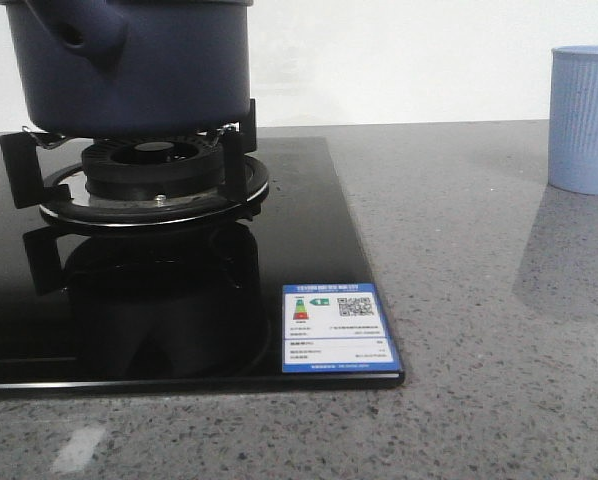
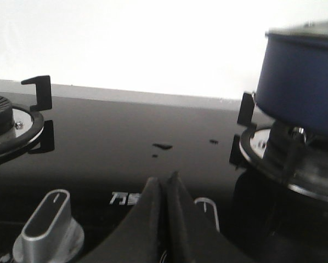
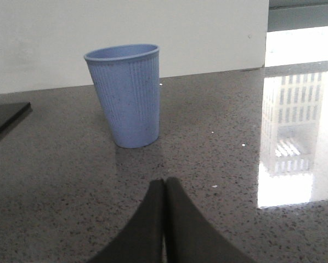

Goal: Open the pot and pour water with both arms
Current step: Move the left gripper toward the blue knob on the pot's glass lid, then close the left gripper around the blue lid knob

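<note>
Grey speckled countertop [image 1: 479, 250], black glass hob [image 1: 309, 240] set on it. Left gripper [image 2: 165, 189]: jaws pressed together, empty, above the hob knobs [image 2: 49, 219]. Right gripper [image 3: 164, 189]: jaws pressed together, empty, facing pale blue ribbed cup [image 3: 126, 94]. Pot [image 1: 129, 62]: navy, seated on the burner grate [image 1: 149, 175] beyond.

Grey speckled table [image 1: 479, 300] before a plain white wall [image 1: 399, 60] (bright window glare [image 3: 295, 137] mirrored on the polished top).
</note>
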